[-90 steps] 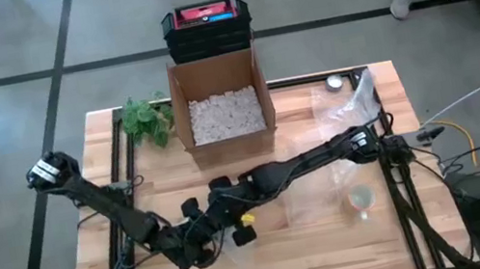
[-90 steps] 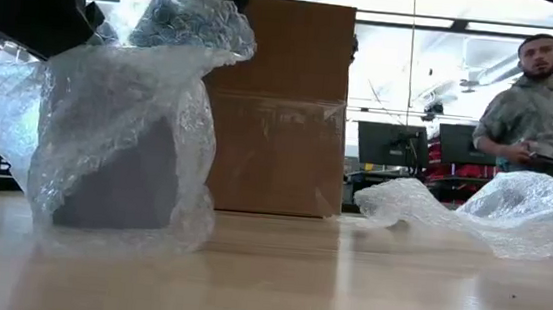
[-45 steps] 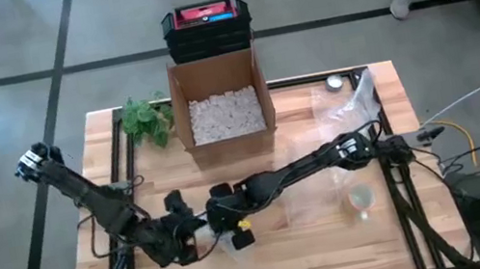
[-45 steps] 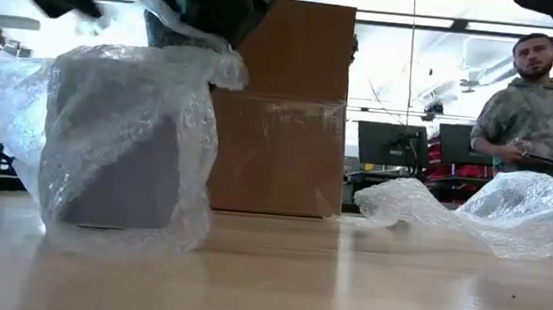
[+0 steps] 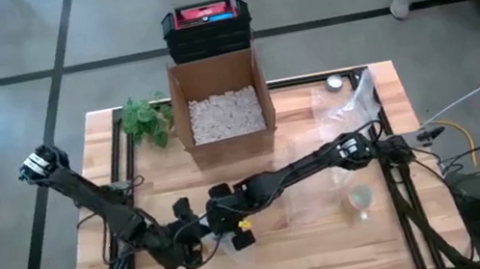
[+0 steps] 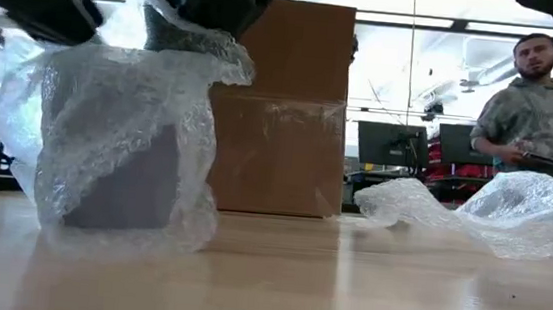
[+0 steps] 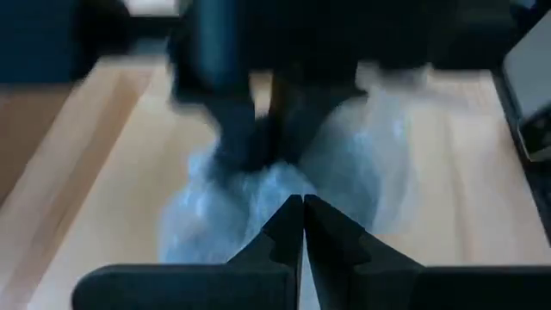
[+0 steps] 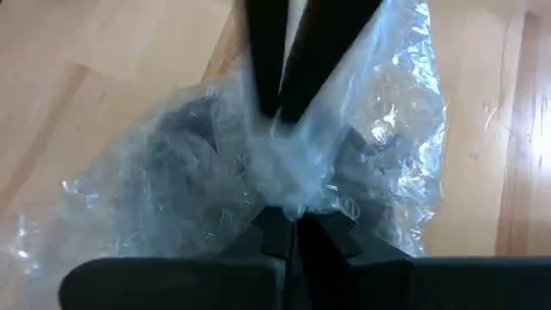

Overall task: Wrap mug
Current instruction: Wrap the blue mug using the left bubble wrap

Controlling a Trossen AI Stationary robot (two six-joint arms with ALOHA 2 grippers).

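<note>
Mug (image 6: 129, 177), dark grey and swathed in bubble wrap (image 6: 108, 130), stands on the tabletop (image 5: 338, 255) near its front edge, left of the middle. Both claws meet over it. The right claw (image 8: 293, 226), on an arm reaching across from the right edge, has its fingers pressed together on a gathered twist of the wrap at the top of the mug. The left claw (image 7: 302, 226) comes in from the left edge, fingers closed tip to tip just beside the wrap; I cannot tell whether any film is caught between them. A cardboard box (image 5: 218, 101) filled with white packing pieces sits at the back edge, with a green plant (image 5: 145, 119) to its left. More loose bubble wrap (image 5: 353, 106) lies toward the right edge. A person (image 6: 542, 108) stands in the room beyond.
</note>
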